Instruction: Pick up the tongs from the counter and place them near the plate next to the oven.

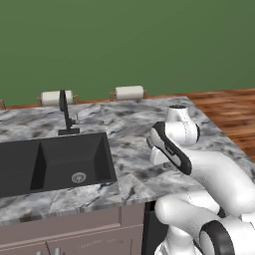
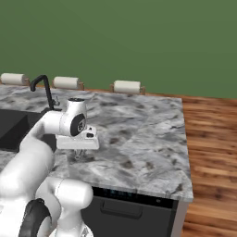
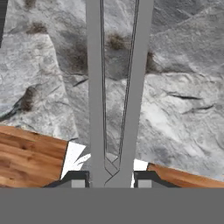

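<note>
Grey metal tongs [image 3: 116,87] run straight up the hand view from between the two dark fingertips [image 3: 75,178], their two narrow arms joined at the bottom and spreading slightly toward the top. The end effector [image 3: 111,179] is closed on the tongs at the joined end, one fingertip on either side of it. Behind the tongs lies the marbled grey-and-white table [image 3: 175,87], and its edge crosses the lower part of that view, with wooden floor [image 3: 26,157] beyond it.

From the left base view, the white arm [image 1: 199,169] bends over the right part of the table [image 1: 129,124]; the hand points down behind the forearm, so the tongs cannot be made out there. A black sink [image 1: 55,162] is sunk into the table to the arm's left, with a black faucet [image 1: 64,112] at its far edge. The white padded backs of three stools show beyond the back edge against the green wall [image 1: 124,40].

In the right base view the end effector [image 2: 79,152] hangs just above the table [image 2: 139,134], near its front half, and a faint shadow lies under it. A dark appliance front [image 2: 125,208] sits below the table edge.
</note>
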Motion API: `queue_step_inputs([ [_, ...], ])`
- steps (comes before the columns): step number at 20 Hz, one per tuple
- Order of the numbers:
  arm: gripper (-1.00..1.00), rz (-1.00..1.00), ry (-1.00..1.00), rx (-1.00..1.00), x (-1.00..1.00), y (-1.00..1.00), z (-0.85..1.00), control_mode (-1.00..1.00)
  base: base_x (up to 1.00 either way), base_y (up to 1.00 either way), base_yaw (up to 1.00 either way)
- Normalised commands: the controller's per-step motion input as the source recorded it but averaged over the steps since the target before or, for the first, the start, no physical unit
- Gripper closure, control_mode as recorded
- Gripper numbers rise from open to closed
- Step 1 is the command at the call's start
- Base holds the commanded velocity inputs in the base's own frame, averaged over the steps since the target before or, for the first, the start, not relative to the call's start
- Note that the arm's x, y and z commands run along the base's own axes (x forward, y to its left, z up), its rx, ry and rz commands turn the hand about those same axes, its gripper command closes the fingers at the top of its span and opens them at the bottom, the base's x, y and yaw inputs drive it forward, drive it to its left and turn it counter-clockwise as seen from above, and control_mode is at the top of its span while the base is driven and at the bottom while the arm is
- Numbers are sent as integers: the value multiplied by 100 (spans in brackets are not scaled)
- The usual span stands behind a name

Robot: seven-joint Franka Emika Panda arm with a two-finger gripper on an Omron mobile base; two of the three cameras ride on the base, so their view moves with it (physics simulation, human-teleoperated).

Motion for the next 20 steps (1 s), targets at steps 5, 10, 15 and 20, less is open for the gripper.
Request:
queue_step_inputs([
  [5,100,0,0,1,-100,-32,100,-100,0,0,0],
  [10,100,0,0,0,-100,-15,100,-100,0,0,0],
  [15,100,0,0,0,-75,-1,100,-100,0,0,0],
  [20,100,0,1,0,-13,6,79,-100,0,0,0],
])
